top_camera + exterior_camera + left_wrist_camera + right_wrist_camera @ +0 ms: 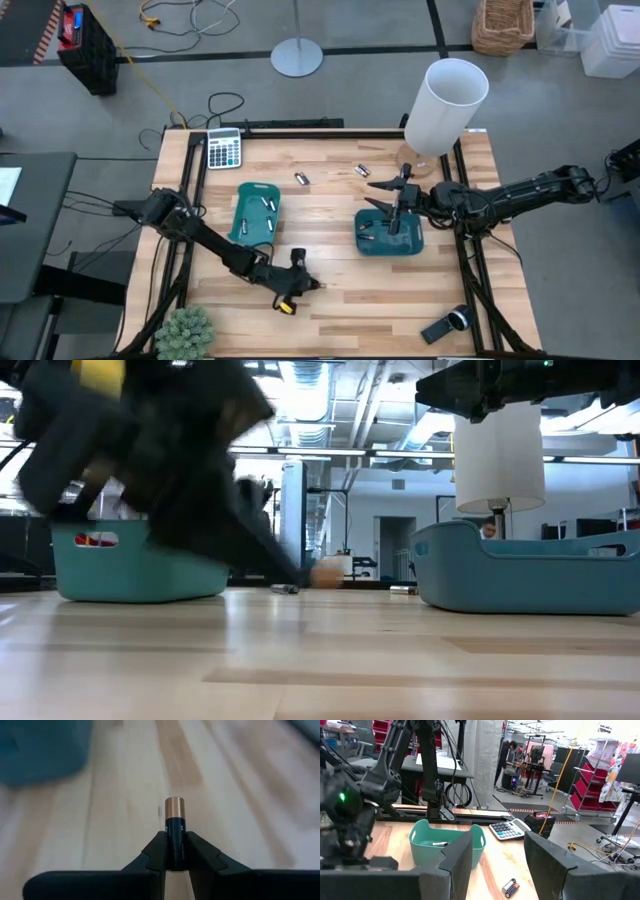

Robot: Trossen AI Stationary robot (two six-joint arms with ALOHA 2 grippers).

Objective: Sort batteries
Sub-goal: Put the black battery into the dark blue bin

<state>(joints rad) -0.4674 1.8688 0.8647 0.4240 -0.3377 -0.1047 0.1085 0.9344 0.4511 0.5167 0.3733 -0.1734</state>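
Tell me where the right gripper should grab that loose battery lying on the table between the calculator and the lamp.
Probably across the middle of the loose battery, coming straight down from above: it lies flat on the table with another battery right against one side, so the right gripper, now open over the right tray, must get a finger between the two to straddle its rounded body.

floor: grey, dark seams, round lamp base [297, 56] | wicker basket [502, 25] far corner | red shelving carts [592, 790] | person [506, 755] at a distant workbench | ceiling strip lights [310, 375]
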